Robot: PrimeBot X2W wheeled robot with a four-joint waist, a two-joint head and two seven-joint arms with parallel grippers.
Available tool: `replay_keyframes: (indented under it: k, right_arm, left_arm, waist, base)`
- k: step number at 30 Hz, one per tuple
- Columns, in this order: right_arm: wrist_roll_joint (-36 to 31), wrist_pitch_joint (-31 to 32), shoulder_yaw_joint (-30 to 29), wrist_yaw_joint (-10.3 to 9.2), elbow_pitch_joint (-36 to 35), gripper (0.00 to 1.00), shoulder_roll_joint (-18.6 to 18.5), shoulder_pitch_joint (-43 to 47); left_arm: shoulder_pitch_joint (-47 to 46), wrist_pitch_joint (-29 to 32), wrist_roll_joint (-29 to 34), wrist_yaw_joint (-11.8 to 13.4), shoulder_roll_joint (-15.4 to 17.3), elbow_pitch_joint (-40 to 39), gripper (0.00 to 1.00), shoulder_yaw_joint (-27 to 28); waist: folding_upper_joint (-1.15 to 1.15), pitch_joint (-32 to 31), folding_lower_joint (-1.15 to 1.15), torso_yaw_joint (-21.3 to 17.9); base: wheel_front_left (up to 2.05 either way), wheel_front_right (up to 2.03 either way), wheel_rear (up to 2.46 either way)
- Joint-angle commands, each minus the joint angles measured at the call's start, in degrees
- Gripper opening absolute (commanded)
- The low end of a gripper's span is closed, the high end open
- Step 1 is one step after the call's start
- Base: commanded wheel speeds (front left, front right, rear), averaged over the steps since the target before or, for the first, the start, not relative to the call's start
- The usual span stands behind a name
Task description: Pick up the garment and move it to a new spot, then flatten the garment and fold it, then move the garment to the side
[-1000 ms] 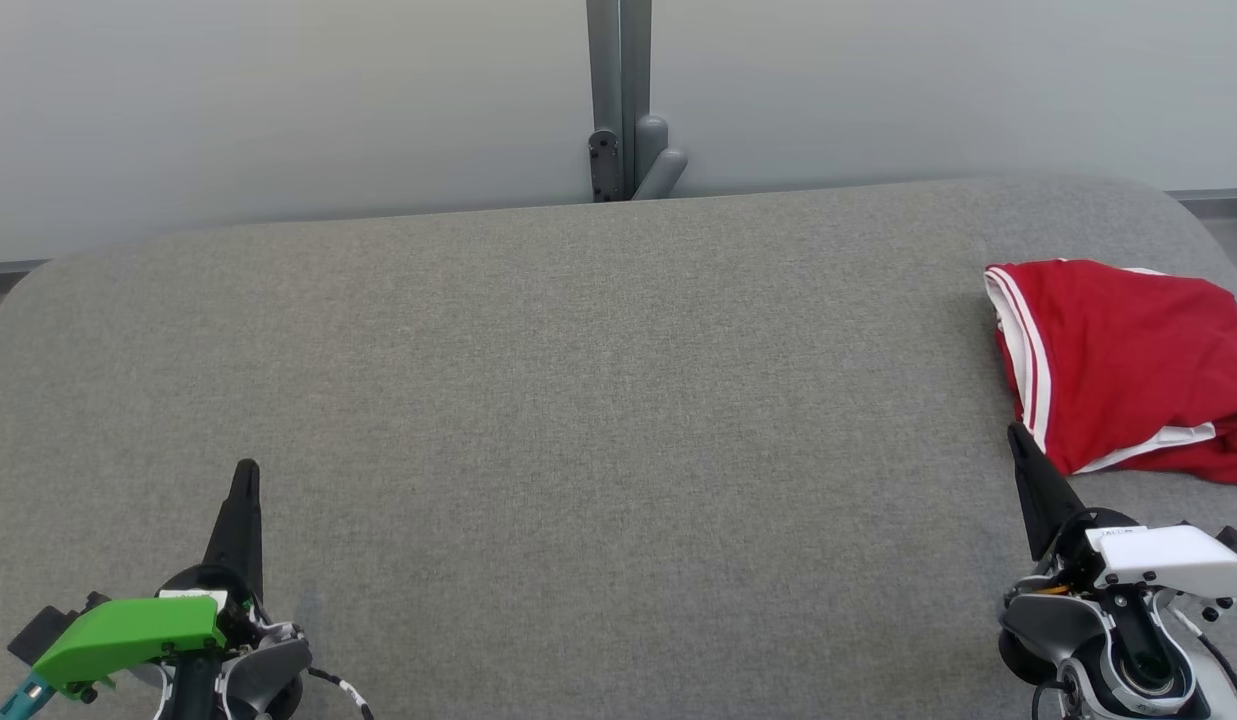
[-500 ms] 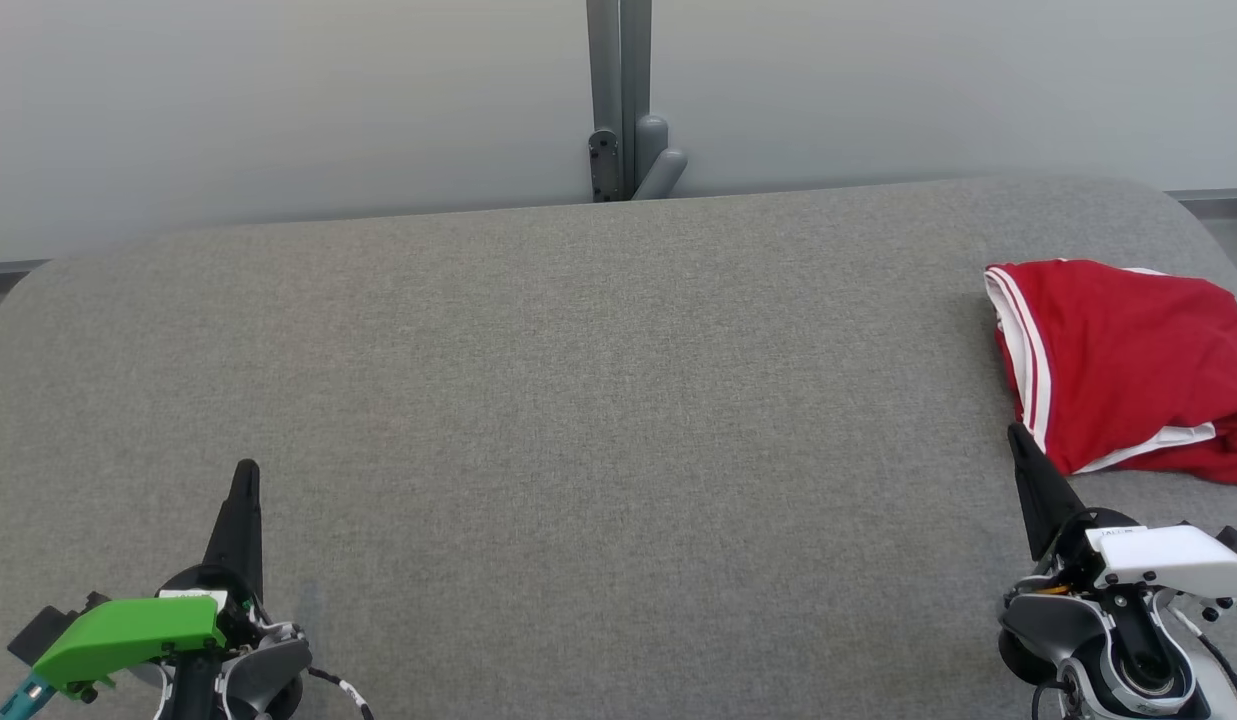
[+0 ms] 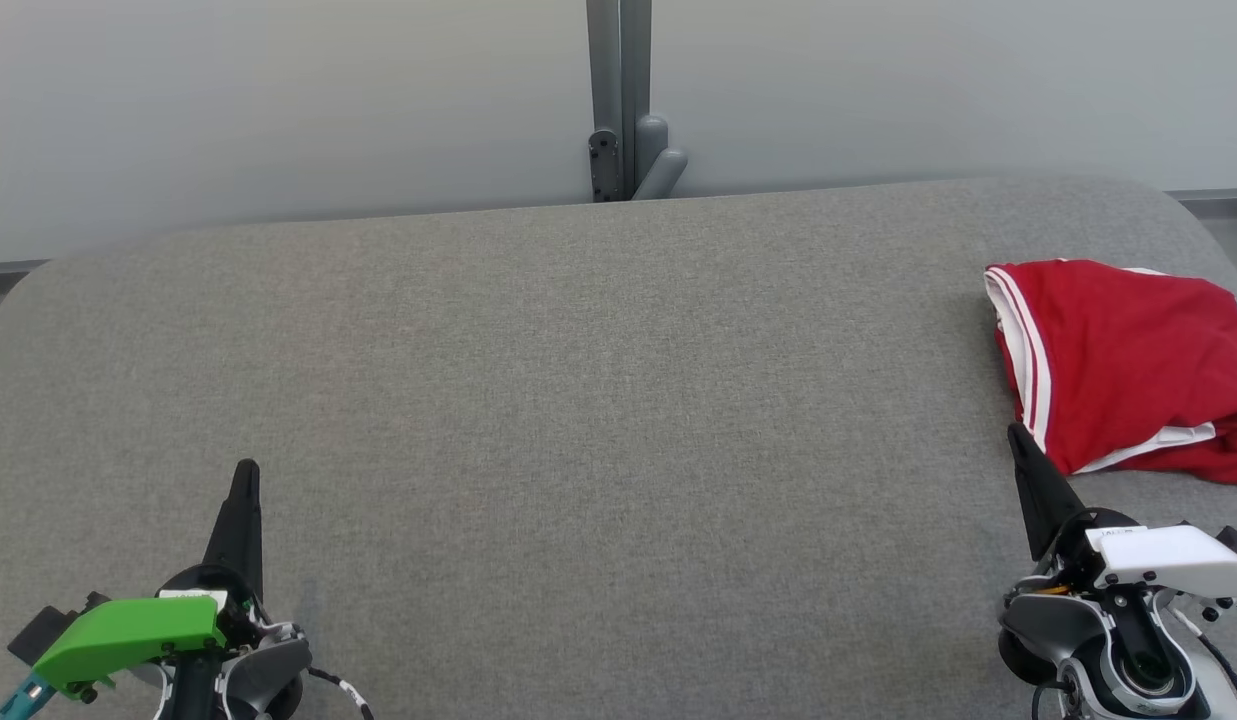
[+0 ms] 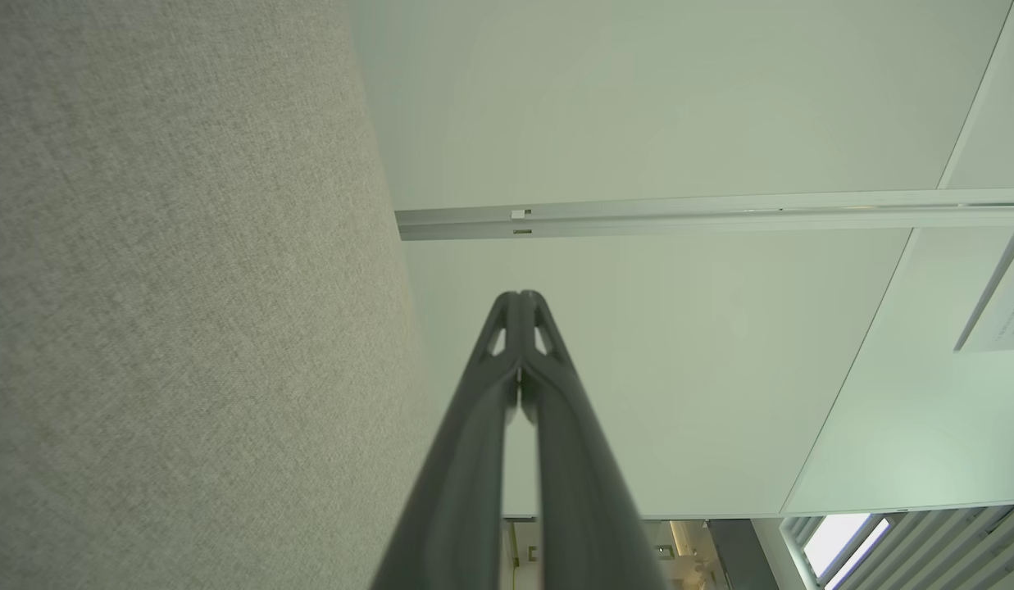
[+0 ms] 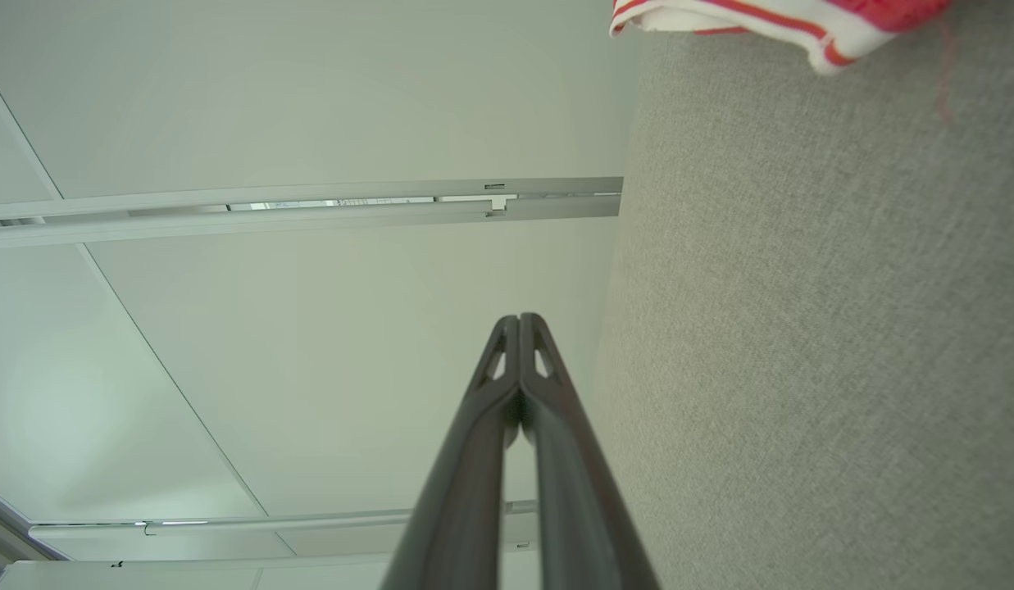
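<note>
The left gripper [image 3: 246, 468] has long dark fingers [image 4: 474, 459] that get thin like a pencil tip, with little holes cut near the end. Behind it sits a bright green cover [image 3: 128, 630] and a black-and-white striped cable [image 3: 343, 690]. The right gripper [image 3: 1015, 430] looks the same, but its cover is white [image 3: 1168, 555], with tiny black screws [image 3: 1218, 603] and round grey parts.
</note>
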Motion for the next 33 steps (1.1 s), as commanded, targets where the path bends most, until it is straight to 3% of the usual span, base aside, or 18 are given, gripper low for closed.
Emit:
replay_keyframes:
  k: [1,33]
  right_arm:
    - [0.3,0.1,-0.1,0.02,-0.3,0.0,-0.3,0.8]
    - [0.3,0.1,-0.1,0.02,-0.3,0.0,-0.3,0.8]
  left_arm:
    - [-0.5,0.2,0.0,-0.4,0.4,0.0,0.0,0.3]
    - [-0.5,0.2,0.0,-0.4,0.4,0.0,0.0,0.3]
  waist:
    - [0.0,0.0,0.0,0.0]
    - [0.0,0.0,0.0,0.0]
  base:
    - [0.0,0.0,0.0]
    - [0.0,0.0,0.0]
